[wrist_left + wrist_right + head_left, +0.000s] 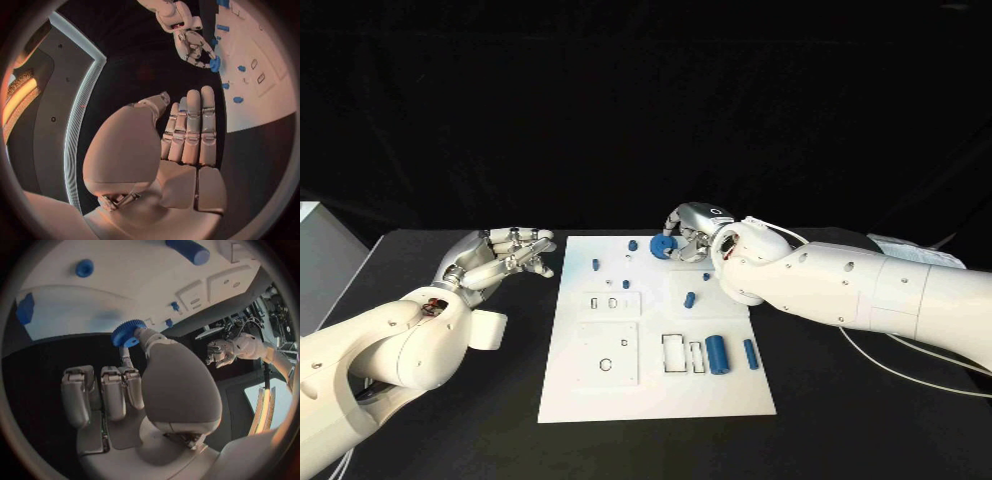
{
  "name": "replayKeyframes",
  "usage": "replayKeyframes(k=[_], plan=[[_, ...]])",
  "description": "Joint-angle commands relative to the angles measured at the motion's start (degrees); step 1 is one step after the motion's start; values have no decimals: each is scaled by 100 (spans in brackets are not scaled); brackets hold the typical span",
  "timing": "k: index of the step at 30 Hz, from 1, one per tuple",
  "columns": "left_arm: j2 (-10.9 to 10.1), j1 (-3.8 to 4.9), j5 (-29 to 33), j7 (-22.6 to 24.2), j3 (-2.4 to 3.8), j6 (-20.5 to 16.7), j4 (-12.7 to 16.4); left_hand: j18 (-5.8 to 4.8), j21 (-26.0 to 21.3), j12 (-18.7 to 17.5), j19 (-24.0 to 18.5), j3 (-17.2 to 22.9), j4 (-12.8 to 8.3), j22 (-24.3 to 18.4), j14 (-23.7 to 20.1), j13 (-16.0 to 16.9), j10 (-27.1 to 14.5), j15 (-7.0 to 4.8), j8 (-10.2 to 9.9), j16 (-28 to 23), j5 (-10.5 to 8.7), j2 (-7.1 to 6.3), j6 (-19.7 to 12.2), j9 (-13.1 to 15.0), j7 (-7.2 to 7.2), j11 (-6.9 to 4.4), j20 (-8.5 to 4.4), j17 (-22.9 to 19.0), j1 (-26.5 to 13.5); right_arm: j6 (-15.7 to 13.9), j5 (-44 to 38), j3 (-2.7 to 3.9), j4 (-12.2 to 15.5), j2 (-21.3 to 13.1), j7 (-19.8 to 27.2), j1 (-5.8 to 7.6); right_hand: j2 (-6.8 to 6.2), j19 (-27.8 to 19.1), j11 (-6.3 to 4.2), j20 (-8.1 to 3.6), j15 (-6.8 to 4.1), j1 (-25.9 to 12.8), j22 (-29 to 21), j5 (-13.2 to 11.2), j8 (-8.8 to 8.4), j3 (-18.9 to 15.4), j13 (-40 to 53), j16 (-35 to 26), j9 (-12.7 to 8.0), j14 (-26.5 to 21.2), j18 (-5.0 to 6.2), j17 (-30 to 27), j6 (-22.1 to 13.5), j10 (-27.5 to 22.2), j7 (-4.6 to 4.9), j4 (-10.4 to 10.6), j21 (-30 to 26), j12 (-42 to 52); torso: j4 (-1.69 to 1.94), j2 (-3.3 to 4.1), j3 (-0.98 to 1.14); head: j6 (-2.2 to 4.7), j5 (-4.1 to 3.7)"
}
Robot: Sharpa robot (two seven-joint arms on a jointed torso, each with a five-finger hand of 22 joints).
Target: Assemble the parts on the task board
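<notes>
Above the far end of the task board (661,385), the right hand (692,232) pinches a blue gear (664,244) for seating (left hand (502,255) idles beside the board, fingers apart, holding nothing).

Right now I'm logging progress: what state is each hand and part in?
Right hand: pinches the blue gear over the board's far edge.
Left hand: holds nothing, beside the task board.
Blue cylinder: lying flat on the board.
</notes>
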Motion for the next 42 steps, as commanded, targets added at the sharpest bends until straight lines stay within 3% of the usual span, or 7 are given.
replayKeyframes(k=[1,9,14,19,20,27,42], plan=[[22,1,-16,34,4,104,9,63,19,-14,-37,32,-10,5,-28,8,-51,8,-32,32,-38,11,-42,5,-12,-7,8,5,-53,-128,-491,-4,-43,150,-50,-31,-35,523,-47,-20,-55,0,1329,2,11,26,1506,24,8,597,-35,1509,57,606,0,-3,35,12,21,-1,-12,0,-2],[44,1,-16,34,4,106,-3,63,19,-14,-37,32,-10,5,-28,8,-51,8,-32,32,-38,11,-42,5,-12,-7,8,5,-53,-97,-607,-12,-272,496,-99,-98,-35,523,-47,-20,-55,0,1329,2,11,26,1506,24,8,597,-35,1509,57,606,0,-3,35,12,20,8,-24,0,12],[59,1,-16,34,4,109,-10,63,19,-14,-37,32,-10,5,-28,8,-51,8,-32,32,-38,11,-42,5,-12,-7,8,5,-53,-66,-626,-13,-406,660,-108,-139,-42,523,-48,-22,-56,-4,1329,-9,5,36,1506,24,5,597,-35,1509,58,606,0,-6,35,12,15,21,-18,0,26],[72,1,-16,34,4,113,-15,63,19,-14,-37,32,-10,5,-28,8,-51,8,-32,32,-38,11,-42,5,-12,-7,8,5,-53,-19,-633,-16,-540,795,-111,-185,-42,523,-48,-22,-56,-4,1329,-9,5,36,1506,24,5,597,-35,1509,58,606,0,-6,35,12,42,25,-43,-12,18],[74,1,-16,34,4,113,-15,63,19,-14,-37,32,-10,5,-28,8,-51,8,-32,32,-38,11,-42,5,-12,-7,8,5,-53,-13,-634,-17,-553,808,-112,-191,-42,523,-48,-22,-56,-4,1329,-9,5,36,1506,24,5,597,-35,1509,58,606,0,-6,35,12,38,25,-38,-15,26],[75,1,-16,30,4,116,-20,63,19,-14,-37,32,-10,5,-28,8,-51,8,-32,32,-38,11,-42,5,-12,-7,8,5,-53,25,-637,-18,-691,922,-123,-236,-50,526,-48,-24,-57,-8,1336,-18,-2,46,1506,24,2,597,-37,1509,55,606,0,-9,41,12,64,33,-58,-25,15],[72,1,-16,18,4,123,-17,63,19,-14,-37,32,-10,5,-28,8,-51,8,-32,32,-38,11,-42,5,-12,-7,8,5,-53,51,-641,-19,-886,1081,-122,-252,-76,524,-42,-26,-55,-41,1332,-49,-37,73,1506,24,-14,597,-36,1509,29,606,11,-7,38,12,55,29,-45,-30,41]])
